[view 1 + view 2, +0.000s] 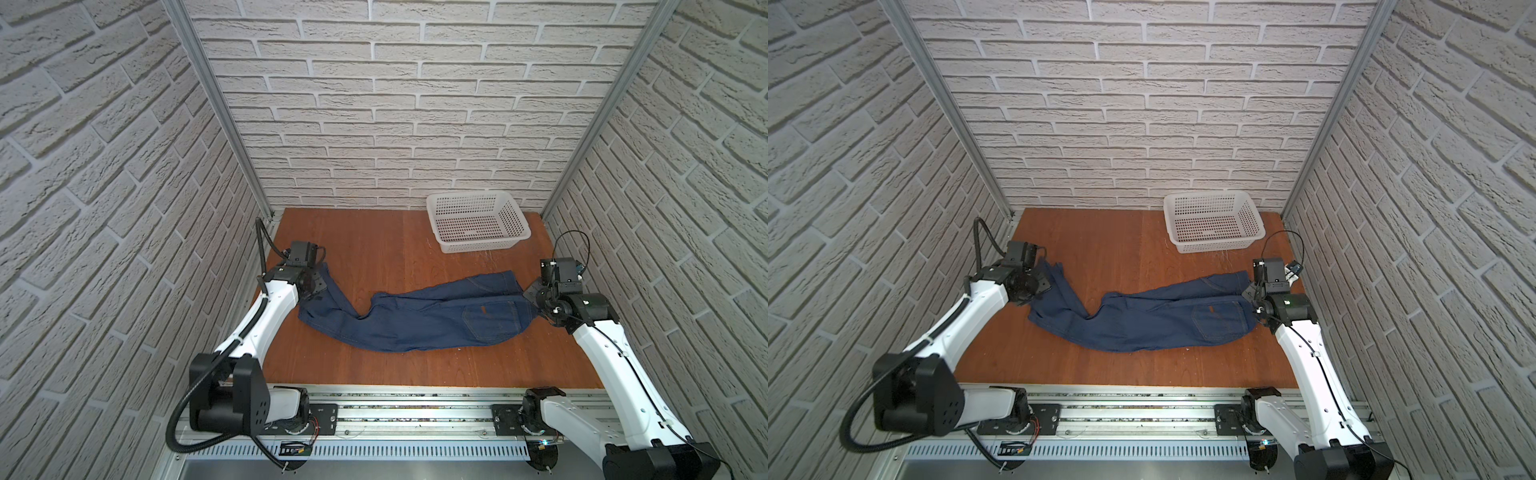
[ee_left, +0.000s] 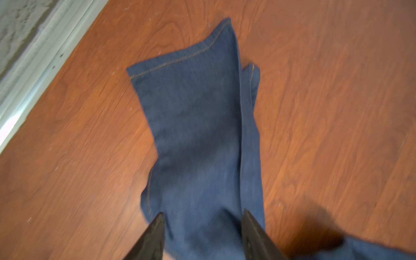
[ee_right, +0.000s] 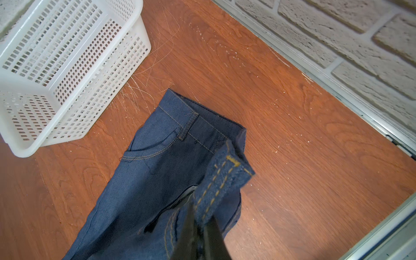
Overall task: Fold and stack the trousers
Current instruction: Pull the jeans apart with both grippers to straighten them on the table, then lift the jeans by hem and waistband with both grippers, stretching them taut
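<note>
Dark navy denim stretches across the middle of the brown wooden desk [image 1: 395, 249]. The trousers [image 1: 419, 320] lie lengthwise between the two arms, with the waist to the right and the legs running left, where they bend and turn toward the back wall. A back pocket [image 1: 492, 322] faces up near the waist end.

The left pincer [image 2: 203, 212] sits over the leg ends at the left side of the desk. In the left wrist view its two dark fingers [image 2: 155, 231] stand well apart, with the leg cloth running between them (the picture is blurred, so I cannot tell whether either finger touches the cloth). Beyond them the stitched hem [image 2: 180, 59] lies flat on the wood.

The right pincer [image 3: 202, 216] is closed tight on a fold of the waistband [image 3: 222, 177], which it holds raised above the rest of the waist.

A white plastic basket [image 1: 486, 248] stands at the back right of the desk, near the waist end but apart from it.
</note>
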You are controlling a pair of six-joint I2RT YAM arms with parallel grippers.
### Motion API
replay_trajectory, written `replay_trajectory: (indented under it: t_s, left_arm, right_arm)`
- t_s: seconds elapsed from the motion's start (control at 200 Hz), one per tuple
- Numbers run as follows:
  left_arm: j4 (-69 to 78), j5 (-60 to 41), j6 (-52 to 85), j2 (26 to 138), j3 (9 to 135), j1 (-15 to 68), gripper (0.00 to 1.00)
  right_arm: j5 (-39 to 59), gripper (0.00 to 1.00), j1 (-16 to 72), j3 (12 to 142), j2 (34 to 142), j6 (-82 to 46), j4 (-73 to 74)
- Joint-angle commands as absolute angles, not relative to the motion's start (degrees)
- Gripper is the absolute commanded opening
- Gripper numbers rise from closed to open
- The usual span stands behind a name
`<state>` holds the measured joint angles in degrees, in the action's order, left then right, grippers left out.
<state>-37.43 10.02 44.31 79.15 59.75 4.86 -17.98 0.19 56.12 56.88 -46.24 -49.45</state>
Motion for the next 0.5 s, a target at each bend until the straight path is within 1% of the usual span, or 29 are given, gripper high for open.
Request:
replay_trajectory:
  t_s: [0.0,0.04,0.11,0.25,0.435,0.495]
  left_arm:
    - [-31.4,7.5,43.0,84.9,63.4,2.1,0.52]
    - [-30.1,6.8,42.8,87.5,64.4,1.5,0.53]
    - [-28.8,5.8,42.7,92.1,66.7,1.0,0.58]
    - [-25.2,4.6,43.4,98.6,69.8,0.8,0.62]
    - [-23.2,3.7,44.5,104.6,73.4,0.5,0.62]
    - [-23.6,3.7,44.5,106.8,74.8,0.3,0.59]
  right_arm:
    - [-16.6,0.05,-0.1,56.4,57.5,-45.4,-45.9]
    - [-16.5,0.05,-0.2,56.6,57.8,-45.1,-45.6]
    - [-16.3,0.05,-0.2,57.0,58.2,-44.6,-45.2]
    - [-15.8,0.05,-0.2,58.1,59.3,-43.7,-44.8]
    - [-15.5,0.05,-0.3,58.9,60.2,-42.9,-44.3]
    - [-15.6,0.05,-0.3,59.1,60.7,-42.8,-44.2]
